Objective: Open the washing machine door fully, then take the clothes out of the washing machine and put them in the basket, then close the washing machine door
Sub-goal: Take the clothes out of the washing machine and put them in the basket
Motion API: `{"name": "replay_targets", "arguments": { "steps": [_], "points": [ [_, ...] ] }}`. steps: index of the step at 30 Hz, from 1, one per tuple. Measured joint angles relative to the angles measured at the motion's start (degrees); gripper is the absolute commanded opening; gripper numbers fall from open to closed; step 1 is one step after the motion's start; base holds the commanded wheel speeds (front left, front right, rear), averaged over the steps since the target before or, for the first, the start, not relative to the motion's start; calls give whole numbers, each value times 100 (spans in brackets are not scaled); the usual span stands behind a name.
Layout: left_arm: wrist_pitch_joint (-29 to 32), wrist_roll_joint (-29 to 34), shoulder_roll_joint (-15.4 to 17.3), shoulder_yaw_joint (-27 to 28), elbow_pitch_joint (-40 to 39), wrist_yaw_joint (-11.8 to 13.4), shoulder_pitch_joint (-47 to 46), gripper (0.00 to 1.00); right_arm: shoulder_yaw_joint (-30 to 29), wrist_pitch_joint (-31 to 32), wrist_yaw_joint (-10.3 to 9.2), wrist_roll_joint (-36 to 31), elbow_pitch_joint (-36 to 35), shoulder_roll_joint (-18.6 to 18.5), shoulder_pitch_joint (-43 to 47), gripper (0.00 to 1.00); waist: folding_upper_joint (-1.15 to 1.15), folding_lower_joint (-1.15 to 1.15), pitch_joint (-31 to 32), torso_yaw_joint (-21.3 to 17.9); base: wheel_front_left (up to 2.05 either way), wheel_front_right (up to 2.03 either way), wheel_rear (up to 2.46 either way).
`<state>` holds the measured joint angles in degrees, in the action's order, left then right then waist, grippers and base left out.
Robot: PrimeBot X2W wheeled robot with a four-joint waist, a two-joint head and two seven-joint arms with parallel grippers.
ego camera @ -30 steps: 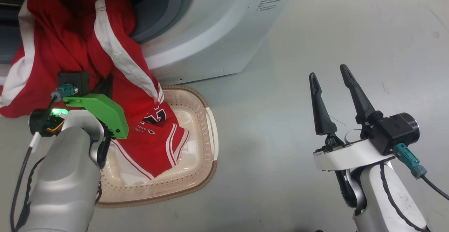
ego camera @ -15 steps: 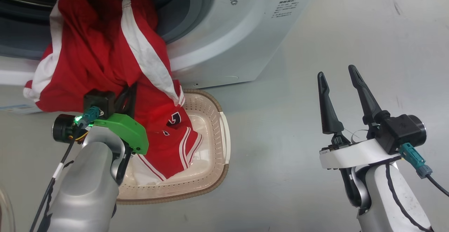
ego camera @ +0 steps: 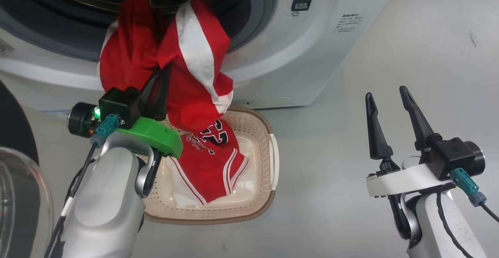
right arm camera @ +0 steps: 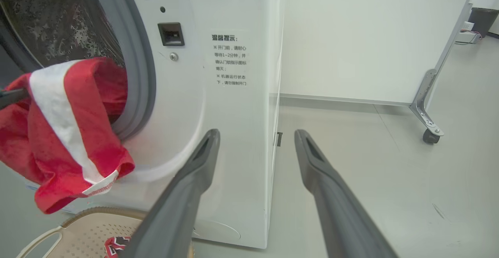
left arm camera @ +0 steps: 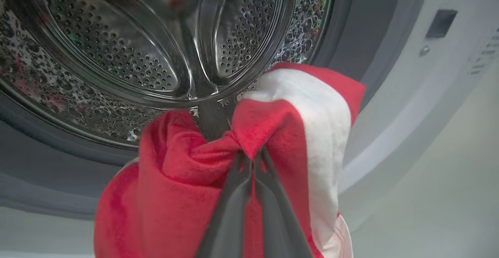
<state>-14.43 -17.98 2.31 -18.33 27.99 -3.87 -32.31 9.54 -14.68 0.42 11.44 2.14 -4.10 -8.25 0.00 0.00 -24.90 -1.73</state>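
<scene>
My left gripper (ego camera: 160, 79) is shut on a red garment with a white stripe (ego camera: 195, 67), one of the clothes, and holds it bunched in front of the washing machine (ego camera: 312, 36) mouth, above the basket (ego camera: 271, 160). In the left wrist view the left gripper (left arm camera: 249, 156) pinches this red cloth (left arm camera: 175, 188) before the steel drum (left arm camera: 117, 55). A second red garment with lettering (ego camera: 212, 164) lies in the basket. The washing machine door (ego camera: 17, 195) stands open at the lower left. My right gripper (ego camera: 385, 92) is open and holds nothing, out to the right over the floor.
The basket (right arm camera: 78, 227) sits on the grey floor right against the machine's front. A white partition on a castor foot (right arm camera: 429, 129) stands to the machine's right, with open floor before it.
The head camera has shifted, so the drum mouth shows more. The held garment, spread wide to the left before, now hangs bunched from my left gripper. My right gripper stays open.
</scene>
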Motion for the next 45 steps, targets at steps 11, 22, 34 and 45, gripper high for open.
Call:
{"name": "replay_targets", "arguments": {
  "steps": [11, 22, 34, 45],
  "points": [
    [-1, 198, -7, -113, -1382, 58, 661, 0, 8, 0, 2, -9, 121, -9, 222, 100, 0, 0, 429, 434, 0, 0, 0],
    [0, -55, -1, -387, -1160, 64, 1789, 0, 209, 0, 97, -53, 136, 8, 301, 100, 0, 0, 691, 588, 0, 0, 0],
    [330, -369, 4, -524, -147, -53, 1939, 0, 334, 0, 127, -53, 123, 41, 286, 100, 0, 0, 551, 168, 0, 0, 0],
    [678, -360, 44, -564, 927, -131, 1193, 0, 380, 0, 127, -38, 55, 60, 197, 100, 0, 0, 251, -360, 0, 0, 0]
  ]
}}
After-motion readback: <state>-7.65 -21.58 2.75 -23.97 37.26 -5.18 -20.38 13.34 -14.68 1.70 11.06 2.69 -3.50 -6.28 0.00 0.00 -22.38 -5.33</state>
